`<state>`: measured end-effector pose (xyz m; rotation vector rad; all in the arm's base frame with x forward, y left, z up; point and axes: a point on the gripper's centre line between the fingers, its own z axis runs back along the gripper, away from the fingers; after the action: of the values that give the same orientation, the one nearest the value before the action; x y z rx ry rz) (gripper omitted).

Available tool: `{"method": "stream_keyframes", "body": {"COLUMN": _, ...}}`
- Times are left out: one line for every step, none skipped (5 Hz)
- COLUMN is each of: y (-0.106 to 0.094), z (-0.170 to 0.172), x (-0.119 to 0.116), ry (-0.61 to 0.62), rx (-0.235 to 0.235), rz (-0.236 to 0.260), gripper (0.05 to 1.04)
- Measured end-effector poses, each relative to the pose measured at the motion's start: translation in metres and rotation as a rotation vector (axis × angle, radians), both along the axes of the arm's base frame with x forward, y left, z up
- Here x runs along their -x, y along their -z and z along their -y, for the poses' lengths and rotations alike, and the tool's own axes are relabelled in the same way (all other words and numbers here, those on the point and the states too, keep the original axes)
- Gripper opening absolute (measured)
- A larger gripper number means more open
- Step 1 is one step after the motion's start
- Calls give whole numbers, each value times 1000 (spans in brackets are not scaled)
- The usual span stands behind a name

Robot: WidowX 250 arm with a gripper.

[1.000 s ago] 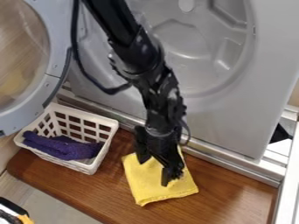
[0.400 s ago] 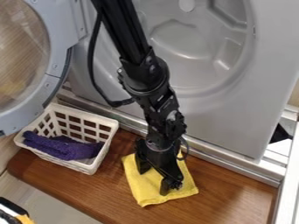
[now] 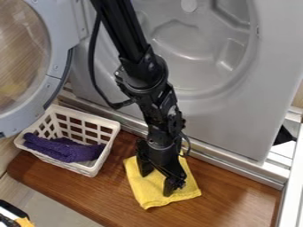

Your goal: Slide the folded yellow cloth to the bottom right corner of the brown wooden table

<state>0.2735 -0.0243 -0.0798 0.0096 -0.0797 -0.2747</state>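
Bare wood (image 3: 228,195) lies open right of the cloth (image 3: 153,189); the grey machine front (image 3: 228,119) blocks behind.

A wooden ledge (image 3: 231,195) lies between a grey panel (image 3: 242,119) and, seemingly, flooring (image 3: 44,201).

Ok so two cloths (image 3: 151,193) can be counted here, plus just one basket (image 3: 90,170), one door (image 3: 58,66), one machine (image 3: 237,128), one board (image 3: 118,195) and one gripper (image 3: 156,184).
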Motion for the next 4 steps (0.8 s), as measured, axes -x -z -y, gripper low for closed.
{"method": "stream_keyframes", "body": {"y": 0, "z": 11, "x": 0, "ry": 11, "rx": 10, "rz": -1, "gripper": 1002}}
{"method": "stream_keyframes", "body": {"y": 0, "z": 24, "x": -3, "ry": 39, "rx": 25, "rz": 8, "gripper": 1001}}
{"method": "stream_keyframes", "body": {"y": 0, "z": 48, "x": -11, "ry": 95, "rx": 61, "rz": 24, "gripper": 1001}}
{"method": "stream_keyframes", "body": {"y": 0, "z": 73, "x": -17, "ry": 173, "rx": 80, "rz": 31, "gripper": 1001}}
